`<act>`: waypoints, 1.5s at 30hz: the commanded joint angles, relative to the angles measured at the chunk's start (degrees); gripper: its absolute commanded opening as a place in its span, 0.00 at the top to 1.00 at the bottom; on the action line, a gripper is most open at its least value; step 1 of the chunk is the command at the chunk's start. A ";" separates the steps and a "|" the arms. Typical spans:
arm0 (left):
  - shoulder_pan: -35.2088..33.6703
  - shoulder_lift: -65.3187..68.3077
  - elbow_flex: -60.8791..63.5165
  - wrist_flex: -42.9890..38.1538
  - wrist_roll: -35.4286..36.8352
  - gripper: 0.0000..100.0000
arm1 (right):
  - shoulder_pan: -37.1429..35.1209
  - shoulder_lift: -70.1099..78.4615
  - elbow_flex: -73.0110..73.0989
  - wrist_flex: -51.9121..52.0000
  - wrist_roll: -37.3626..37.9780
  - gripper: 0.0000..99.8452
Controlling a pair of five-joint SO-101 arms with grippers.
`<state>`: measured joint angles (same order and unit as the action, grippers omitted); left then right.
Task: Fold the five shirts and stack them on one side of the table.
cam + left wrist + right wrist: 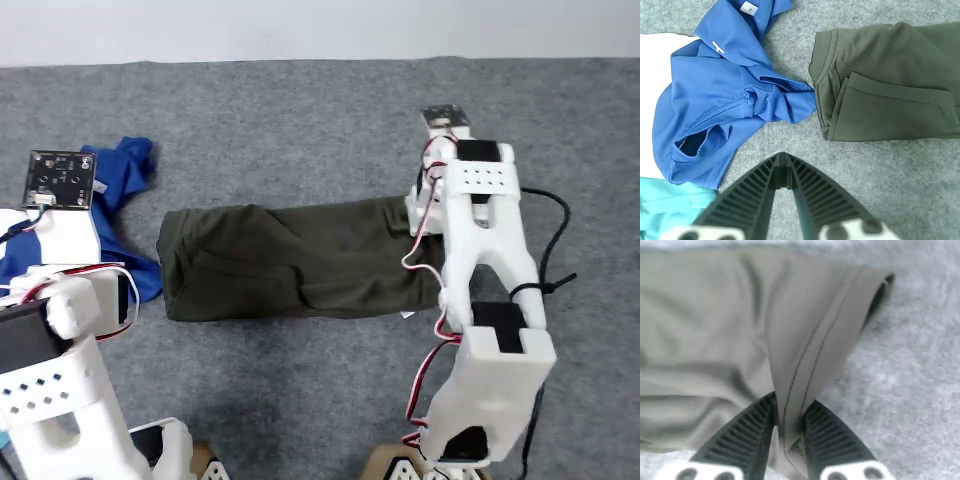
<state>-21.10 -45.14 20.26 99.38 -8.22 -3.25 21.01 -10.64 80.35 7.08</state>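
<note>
Grey table (300, 110), olive shirt (290, 262) lengthwise across, right pincer (790, 404) gripping it, left pincer (783, 161) closed

White plastic shells clad the left arm (55, 385) and right arm (487, 240), with black motor blocks (497, 325), perforated panels (483, 178) and red, white and black cables (428, 215). The left gripper (785, 161) and right gripper (788, 407) have ribbed black fingers (747, 432); behind them, white screw-holed mounts (685, 472).

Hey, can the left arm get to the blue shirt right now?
Probably yes. The left gripper is shut and empty, with the blue shirt lying crumpled just ahead of it and bare grey mat between them. It would have to open first.
</note>
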 commanded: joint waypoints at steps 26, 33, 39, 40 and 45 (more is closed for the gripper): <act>-23.47 -17.32 8.66 -7.03 0.18 1.00 | -26.51 -4.00 -14.42 6.29 -0.35 0.99; -31.30 -17.32 16.31 -10.90 -0.09 1.00 | -31.87 -3.21 -14.51 1.19 -0.35 0.99; -32.53 -17.41 18.24 -11.87 -2.73 1.00 | -35.38 4.00 -21.19 0.57 -0.18 0.99; -32.53 -17.41 18.24 -11.87 -2.73 1.00 | -35.91 5.49 -23.30 0.66 -0.18 0.99; -32.53 -17.41 18.24 -11.96 -2.73 1.00 | -39.08 12.53 -36.13 4.26 -0.09 0.99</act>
<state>-53.19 -61.76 38.81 88.66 -10.51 -40.44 32.35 -37.45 82.73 7.08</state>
